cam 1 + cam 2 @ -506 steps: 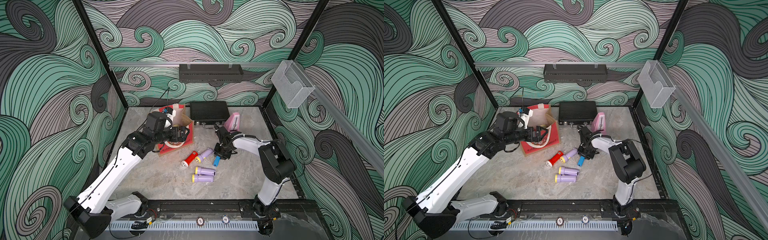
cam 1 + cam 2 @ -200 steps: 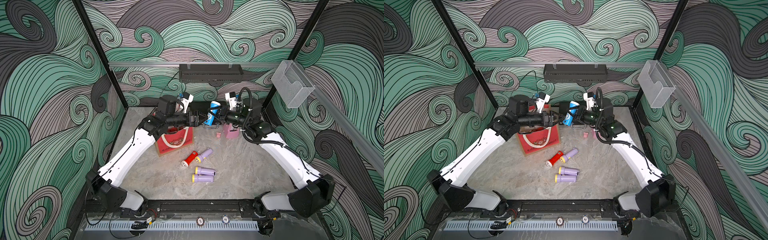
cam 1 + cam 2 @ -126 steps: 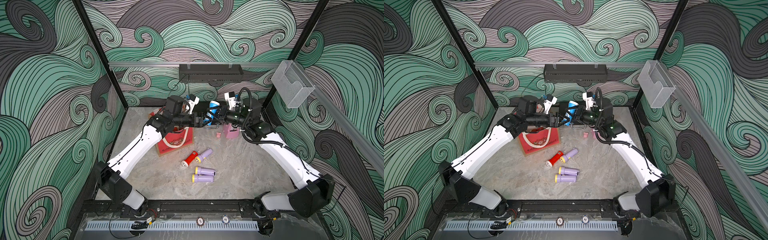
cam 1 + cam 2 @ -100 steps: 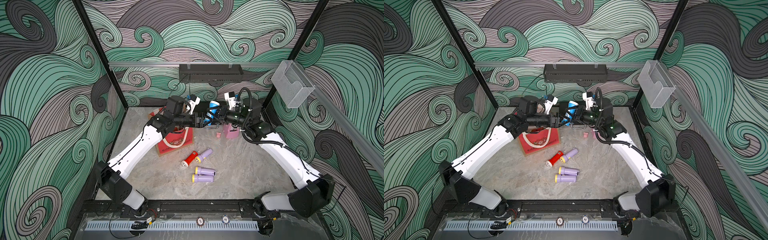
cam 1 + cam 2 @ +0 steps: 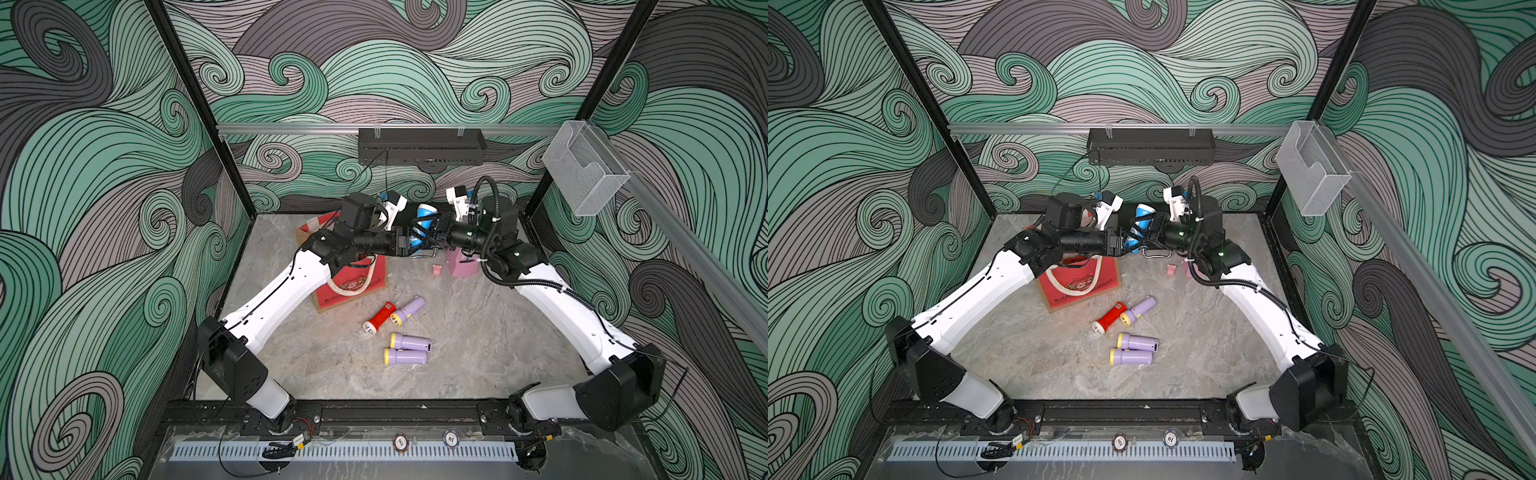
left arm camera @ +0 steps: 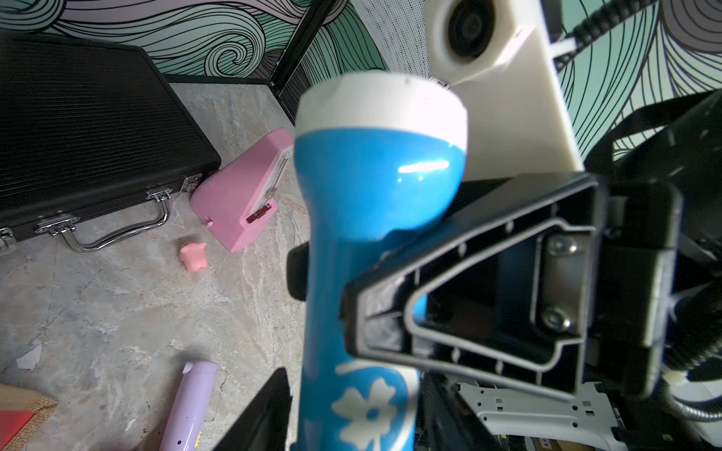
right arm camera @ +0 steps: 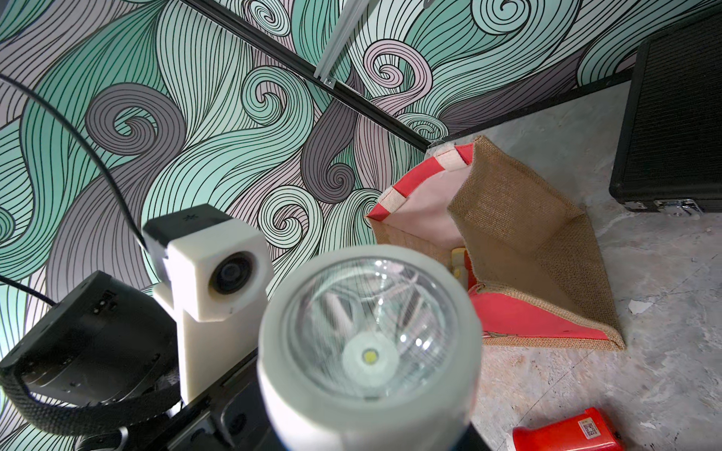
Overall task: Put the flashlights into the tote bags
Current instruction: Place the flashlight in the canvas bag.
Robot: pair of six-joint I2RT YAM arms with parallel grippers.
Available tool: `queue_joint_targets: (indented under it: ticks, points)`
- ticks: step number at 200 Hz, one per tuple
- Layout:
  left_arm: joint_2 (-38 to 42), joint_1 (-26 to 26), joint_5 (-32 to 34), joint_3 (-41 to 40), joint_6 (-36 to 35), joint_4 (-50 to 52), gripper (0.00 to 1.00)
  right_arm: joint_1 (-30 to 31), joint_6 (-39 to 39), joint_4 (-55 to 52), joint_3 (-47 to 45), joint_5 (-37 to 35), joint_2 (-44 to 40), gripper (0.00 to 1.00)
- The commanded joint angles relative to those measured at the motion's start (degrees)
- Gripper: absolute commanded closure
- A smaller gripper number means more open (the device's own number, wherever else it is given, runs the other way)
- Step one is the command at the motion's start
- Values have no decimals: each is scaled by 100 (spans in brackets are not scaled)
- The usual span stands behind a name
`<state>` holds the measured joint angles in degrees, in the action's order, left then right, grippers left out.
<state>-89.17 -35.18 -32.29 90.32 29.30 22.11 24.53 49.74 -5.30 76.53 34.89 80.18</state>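
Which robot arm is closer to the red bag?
Left. The left arm reaches right over the bag; the right arm is off to its side, above the pink metronome.

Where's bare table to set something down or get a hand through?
Free: strip between the lilac pair and the front rail; also right of that pair, up to the right arm. Crowded: back, with tote bag, black case, pink metronome and the blue flashlight held overhead.

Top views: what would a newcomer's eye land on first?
The blue flashlight, held in mid-air at the back: the right gripper shut on it, the left gripper at its tail. Nearby stands the red tote bag, with a red flashlight and three lilac flashlights loose in front.
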Motion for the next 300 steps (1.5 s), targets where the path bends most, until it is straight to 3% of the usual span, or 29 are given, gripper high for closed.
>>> queue_joint_targets:
  ticks: [1,37,56,63,86,120,209,233,281,300]
  points:
    - [-22,-44,30,143,-3,-103,48,51,-21,12,31,-45,-74,100]
    - [-20,-49,92,129,-47,-61,62,85,-17,-26,11,-75,-73,100]
    - [-13,-50,96,126,-73,-34,64,105,-8,-37,32,-75,-40,100]
    - [-13,-48,92,127,-79,-24,62,117,1,-41,44,-90,-21,100]
    - [-11,-50,78,108,-81,-5,42,159,47,-33,33,-130,20,100]
    - [-2,-50,92,57,-80,-33,42,212,133,55,-33,-185,23,100]
    - [85,-48,118,-14,-150,25,81,254,150,42,-42,-207,50,100]
    - [149,-50,166,1,-168,45,99,252,142,-4,-37,-228,50,100]
    - [310,-50,217,64,-291,180,100,261,168,-170,-7,-269,76,69]
    - [397,-45,232,73,-350,256,100,261,168,-257,35,-264,110,46]
